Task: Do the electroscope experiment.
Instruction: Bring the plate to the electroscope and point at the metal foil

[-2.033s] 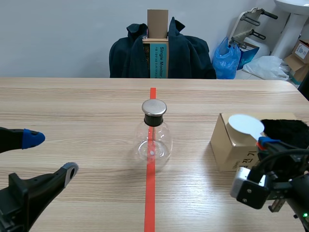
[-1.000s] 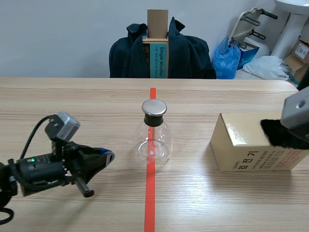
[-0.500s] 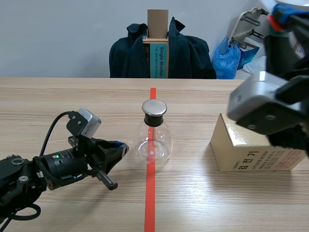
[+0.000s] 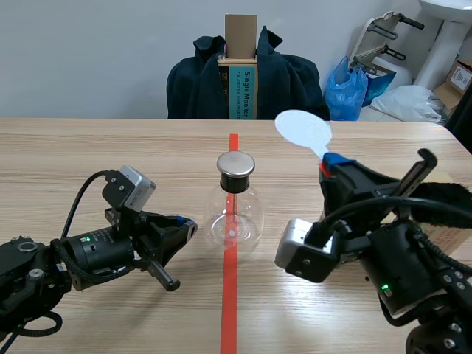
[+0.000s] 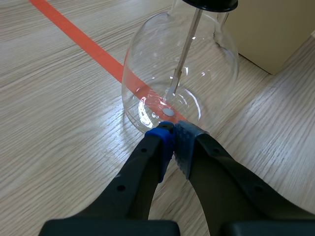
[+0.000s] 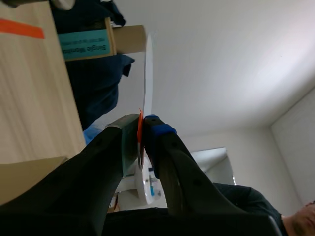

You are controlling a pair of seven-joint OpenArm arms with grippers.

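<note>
Carefully bring white round paddle (image 4: 303,131), clamped in right pincer (image 4: 330,164), toward metal-capped clear glass flask (image 4: 234,214), avoiding a toppling knock, with closed, empty left pincer (image 5: 172,132) at base, not bracing.

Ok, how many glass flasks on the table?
1: the round clear glass flask with metal cap stands on the orange-red tape line; the right arm could hide more.

Left end effector (image 4: 187,227) now closed beside the flask (image 4: 235,217), right end effector (image 4: 328,164) aloft near it with white paddle (image 4: 303,130).
</note>
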